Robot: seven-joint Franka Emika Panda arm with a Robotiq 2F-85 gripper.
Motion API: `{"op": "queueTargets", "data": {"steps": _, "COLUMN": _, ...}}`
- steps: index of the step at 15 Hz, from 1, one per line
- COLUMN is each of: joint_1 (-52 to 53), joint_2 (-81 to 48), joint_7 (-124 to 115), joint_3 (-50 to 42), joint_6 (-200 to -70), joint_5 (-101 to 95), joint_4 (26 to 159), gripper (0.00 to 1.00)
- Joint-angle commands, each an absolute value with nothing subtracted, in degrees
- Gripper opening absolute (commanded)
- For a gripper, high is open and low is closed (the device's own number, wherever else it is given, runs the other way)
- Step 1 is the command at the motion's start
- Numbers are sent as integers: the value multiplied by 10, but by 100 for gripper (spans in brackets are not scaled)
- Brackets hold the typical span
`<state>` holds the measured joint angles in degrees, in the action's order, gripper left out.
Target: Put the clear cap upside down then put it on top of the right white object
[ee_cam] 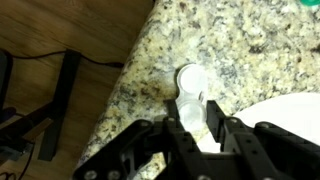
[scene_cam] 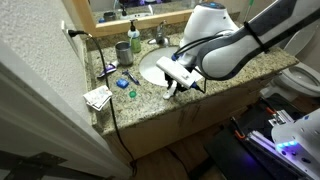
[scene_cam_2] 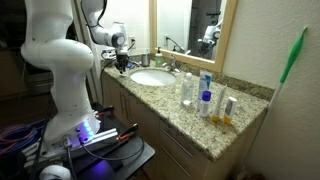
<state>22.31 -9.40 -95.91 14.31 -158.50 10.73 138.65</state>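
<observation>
In the wrist view my gripper (ee_cam: 192,106) is shut on the clear cap (ee_cam: 190,118), a translucent piece held between the two black fingers. Just beyond the fingertips a small flat white piece, the right white object (ee_cam: 190,78), lies on the speckled granite counter (ee_cam: 220,40) near its front edge. The cap touches or hangs just over its near end; I cannot tell which. In both exterior views the gripper (scene_cam: 176,84) (scene_cam_2: 122,62) hangs low over the counter's front edge beside the sink. The cap is too small to make out there.
The white sink basin (scene_cam: 150,68) (ee_cam: 290,120) lies right beside the gripper. A crumpled white paper with dark print (scene_cam: 97,97), a small blue cap (scene_cam: 122,85) and a green piece (scene_cam: 132,93) lie on the counter. Bottles (scene_cam_2: 205,95) stand at the far end.
</observation>
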Motion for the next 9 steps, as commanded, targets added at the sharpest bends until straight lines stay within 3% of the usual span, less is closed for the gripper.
{"op": "queueTargets", "data": {"steps": 1, "joint_1": 217, "joint_2": -107, "joint_7": -961, "joint_3": 145, "joint_6": -1598, "joint_5": 108, "joint_4": 1383, "gripper": 8}}
{"op": "queueTargets", "data": {"steps": 3, "joint_1": 218, "joint_2": -108, "joint_7": -968, "joint_3": 143, "joint_6": -1599, "joint_5": 105, "joint_4": 1383, "gripper": 8}}
{"op": "queueTargets", "data": {"steps": 4, "joint_1": 218, "joint_2": -97, "joint_7": -959, "joint_3": 146, "joint_6": -1586, "joint_5": 107, "joint_4": 1387, "gripper": 33}}
{"op": "queueTargets", "data": {"steps": 6, "joint_1": 218, "joint_2": -98, "joint_7": -961, "joint_3": 145, "joint_6": -1586, "joint_5": 107, "joint_4": 1387, "gripper": 33}}
{"op": "queueTargets", "data": {"steps": 7, "joint_1": 218, "joint_2": -98, "joint_7": -961, "joint_3": 145, "joint_6": -1586, "joint_5": 107, "joint_4": 1387, "gripper": 8}}
{"op": "queueTargets", "data": {"steps": 9, "joint_1": 214, "joint_2": -104, "joint_7": -949, "joint_3": 150, "joint_6": -1588, "joint_5": 117, "joint_4": 1384, "gripper": 8}}
